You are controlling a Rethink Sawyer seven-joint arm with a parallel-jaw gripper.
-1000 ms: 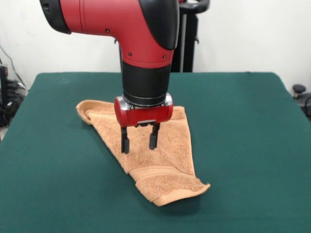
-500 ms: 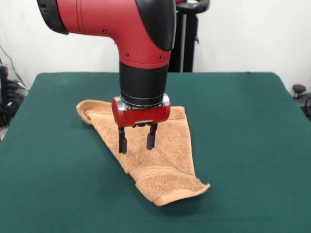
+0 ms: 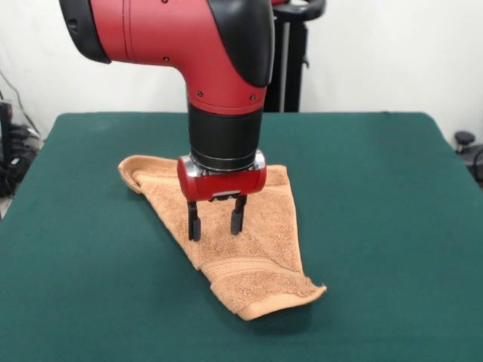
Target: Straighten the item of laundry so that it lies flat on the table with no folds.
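Terry cloth, orange-tan, makes up the small hand towel [image 3: 249, 260] that lies on the broad bench with the dark green felt-like top [image 3: 392, 226], a little toward the picture's left of centre and well clear of every edge. Its nearest corner, just past the woven band, curls up slightly at the hem, so that end is not pressed flat. The outline narrows toward this near corner and widens farther back, roughly triangular, which suggests the cloth is doubled over on itself rather than spread to its full shape. Above the middle of the towel hangs the black two-fingered pincer [image 3: 216, 220], its fingers apart with cloth showing between them, tips close to the pile; whether they touch it cannot be told. It points straight down, probably so the fingers can pinch a layer from above. Behind it the towel's far left corner rolls over into a small fold. The red and black arm [image 3: 219, 68] rises from the pincer and hides part of the far hem.
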